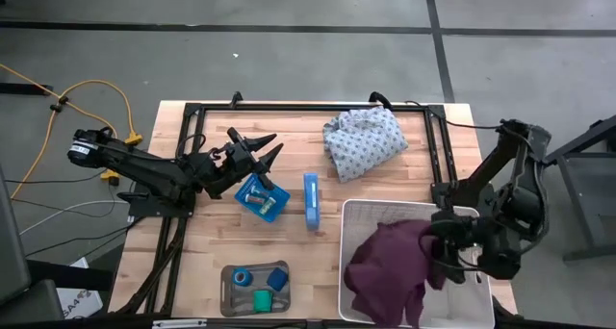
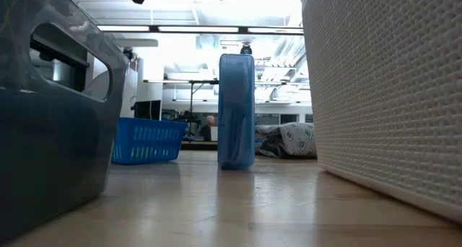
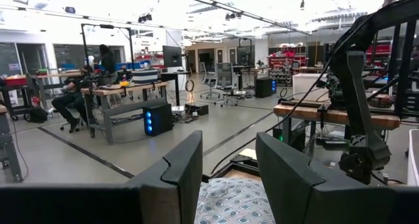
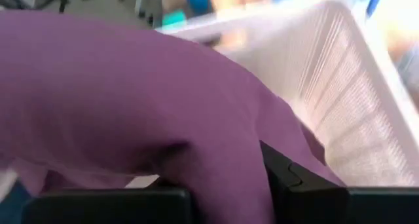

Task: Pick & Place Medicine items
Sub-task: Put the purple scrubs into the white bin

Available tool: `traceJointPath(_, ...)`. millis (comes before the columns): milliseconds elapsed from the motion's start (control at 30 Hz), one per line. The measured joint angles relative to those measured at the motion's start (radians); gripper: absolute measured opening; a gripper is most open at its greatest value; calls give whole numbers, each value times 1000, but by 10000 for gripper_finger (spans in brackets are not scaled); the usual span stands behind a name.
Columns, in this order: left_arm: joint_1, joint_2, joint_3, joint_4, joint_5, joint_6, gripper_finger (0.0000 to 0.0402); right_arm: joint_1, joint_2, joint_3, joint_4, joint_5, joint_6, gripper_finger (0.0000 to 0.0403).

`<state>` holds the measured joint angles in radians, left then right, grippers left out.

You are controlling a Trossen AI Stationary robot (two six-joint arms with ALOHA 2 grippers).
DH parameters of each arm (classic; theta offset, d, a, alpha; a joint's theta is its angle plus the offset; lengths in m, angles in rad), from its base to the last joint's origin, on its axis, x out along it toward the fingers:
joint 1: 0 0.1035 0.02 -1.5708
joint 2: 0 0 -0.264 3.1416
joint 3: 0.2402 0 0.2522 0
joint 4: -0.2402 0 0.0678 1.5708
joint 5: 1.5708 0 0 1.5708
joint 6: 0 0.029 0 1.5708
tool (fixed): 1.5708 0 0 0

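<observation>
A grey tray near the table's front edge holds a blue roll, a green roll and a small blue block. Small pale pieces lie in a blue basket. A tall blue box stands on end beside it. My left gripper hovers open above the blue basket, nothing between its fingers. My right gripper is over the white basket, shut on a purple cloth. My right gripper holds the purple cloth by a bunched upper part, slanting down from the table's right side. The cloth drapes over the fingers and hides where they meet it. Its lower bulk lies slack in the white basket.
A patterned pale cloth lies heaped at the table's far side. A black frame runs along the far edge and the left side. Bare wood shows between the grey tray and the white basket.
</observation>
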<state>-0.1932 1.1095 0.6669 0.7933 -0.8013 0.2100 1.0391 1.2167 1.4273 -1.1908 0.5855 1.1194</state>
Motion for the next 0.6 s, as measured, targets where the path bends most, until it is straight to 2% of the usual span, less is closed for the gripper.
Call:
traceJointPath(133,0,0,0,0,0,0,136,-47,4,0,-55,-116,125,63)
traceJointPath(367,0,0,0,0,0,0,136,-113,45,0,-148,-230,340,63)
traceJointPath(600,0,0,0,-8,0,0,136,-125,159,0,-218,-212,356,63)
